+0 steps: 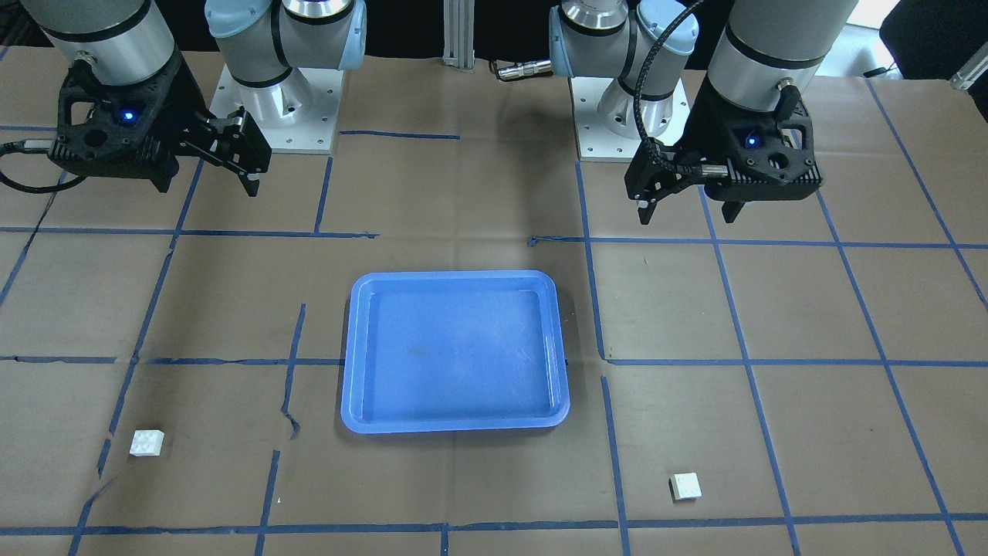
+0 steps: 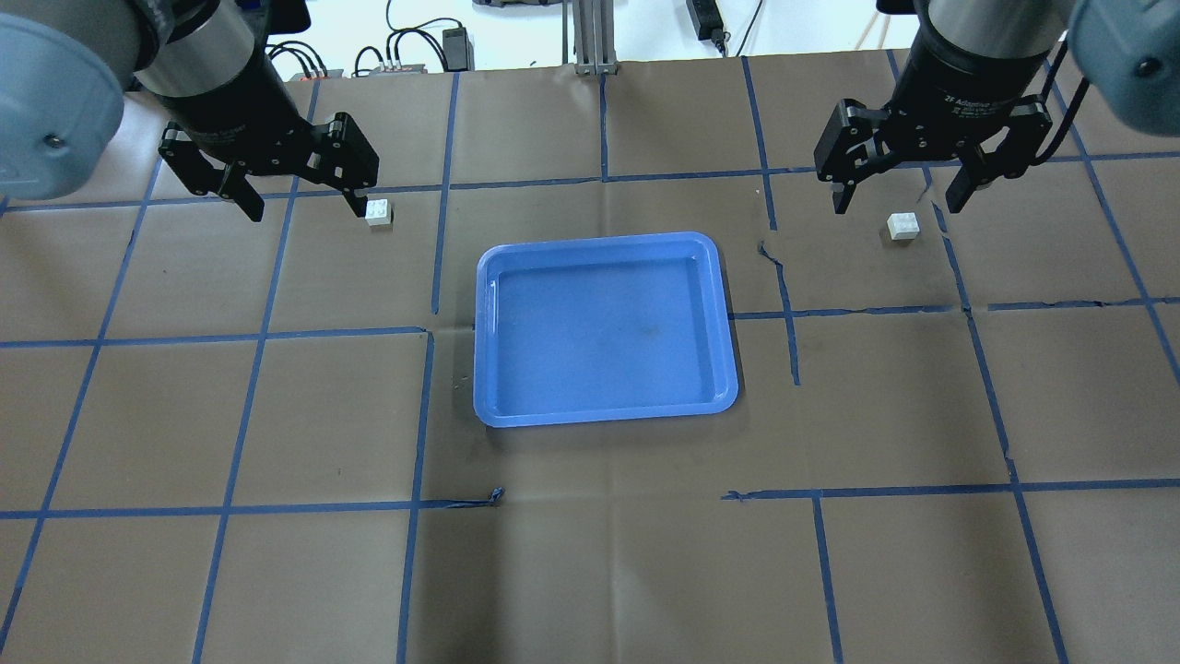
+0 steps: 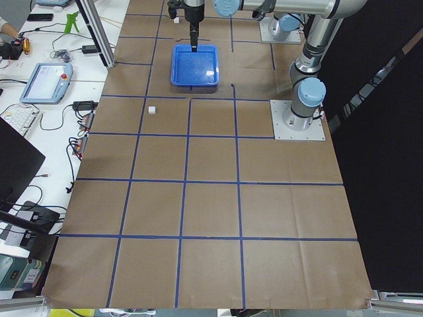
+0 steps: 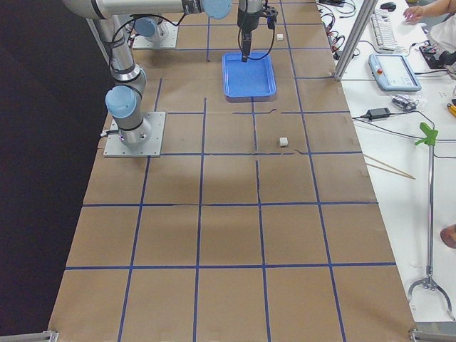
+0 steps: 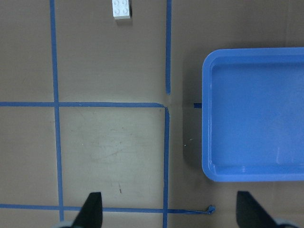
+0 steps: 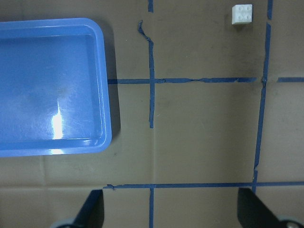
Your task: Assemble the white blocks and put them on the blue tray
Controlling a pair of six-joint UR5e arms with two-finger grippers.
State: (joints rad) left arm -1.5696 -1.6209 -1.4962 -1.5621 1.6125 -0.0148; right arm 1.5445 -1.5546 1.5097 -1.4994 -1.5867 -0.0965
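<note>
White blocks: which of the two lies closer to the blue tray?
The left-side white block, the one on the robot's left. Its gap to the blue tray is clearly shorter than that of the right-side white block.

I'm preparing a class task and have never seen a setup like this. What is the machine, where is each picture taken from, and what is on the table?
It is a robot with two arms at a table. Each arm ends in a two-finger gripper. The left gripper and the right gripper are both open and hold nothing. One picture looks from behind the robot, one faces it from across the table, two look along the table from its ends, and two come from cameras on the wrists. On the table lie a blue tray with nothing in it, a white block near the left gripper and another white block near the right one.
</note>
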